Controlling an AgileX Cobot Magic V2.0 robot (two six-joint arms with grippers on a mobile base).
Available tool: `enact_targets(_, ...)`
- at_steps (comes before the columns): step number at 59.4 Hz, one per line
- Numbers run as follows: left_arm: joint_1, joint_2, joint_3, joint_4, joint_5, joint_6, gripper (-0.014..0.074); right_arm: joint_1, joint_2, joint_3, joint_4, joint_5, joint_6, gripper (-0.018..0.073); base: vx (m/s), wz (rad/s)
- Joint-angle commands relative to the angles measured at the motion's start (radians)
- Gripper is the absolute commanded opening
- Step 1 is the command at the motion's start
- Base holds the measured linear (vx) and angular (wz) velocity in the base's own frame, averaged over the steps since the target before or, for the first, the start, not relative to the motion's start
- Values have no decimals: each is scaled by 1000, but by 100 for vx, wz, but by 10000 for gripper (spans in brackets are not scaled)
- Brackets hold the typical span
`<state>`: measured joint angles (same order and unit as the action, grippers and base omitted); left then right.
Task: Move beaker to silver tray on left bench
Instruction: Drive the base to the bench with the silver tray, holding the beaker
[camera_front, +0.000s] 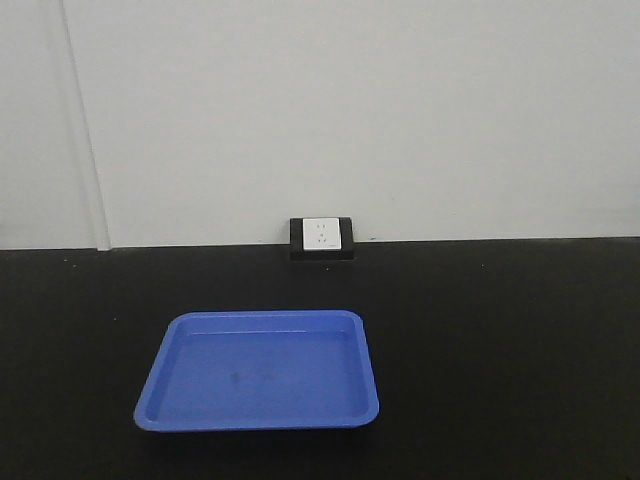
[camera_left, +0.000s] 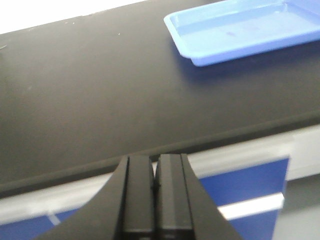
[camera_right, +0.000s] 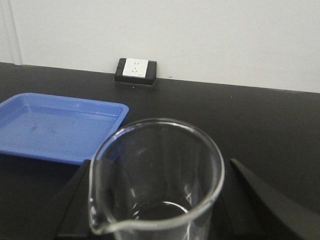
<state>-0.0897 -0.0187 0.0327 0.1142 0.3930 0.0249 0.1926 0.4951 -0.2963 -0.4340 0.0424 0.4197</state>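
The clear, round glass beaker (camera_right: 156, 170) with its pouring lip sits between the dark fingers of the right gripper (camera_right: 157, 205), which seem to clamp it above the matte black bench (camera_right: 270, 125). The left gripper (camera_left: 155, 200) is pressed closed on nothing. A glossy blue tray (camera_front: 260, 375) lies nearby.

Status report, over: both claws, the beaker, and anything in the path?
Left claw shut, empty. Right claw shut on beaker, held upright. Silver tray not in view; blue tray on bench ahead.
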Motion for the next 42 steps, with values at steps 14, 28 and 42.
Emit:
enact_targets(14, -7, -7, 20, -1, -83, -2, 1, -5, 0, -28, -6, -75, -6, -11, -30, 9)
enact_targets(28, -7, -7, 20, -1, -83, -2, 1, -5, 0, -28, -6, -75, -6, -11, -34, 11)
enact_targets(42, -7, -7, 20, -1, -83, -2, 1, -5, 0, -28, -6, -75, -6, -11, -35, 13)
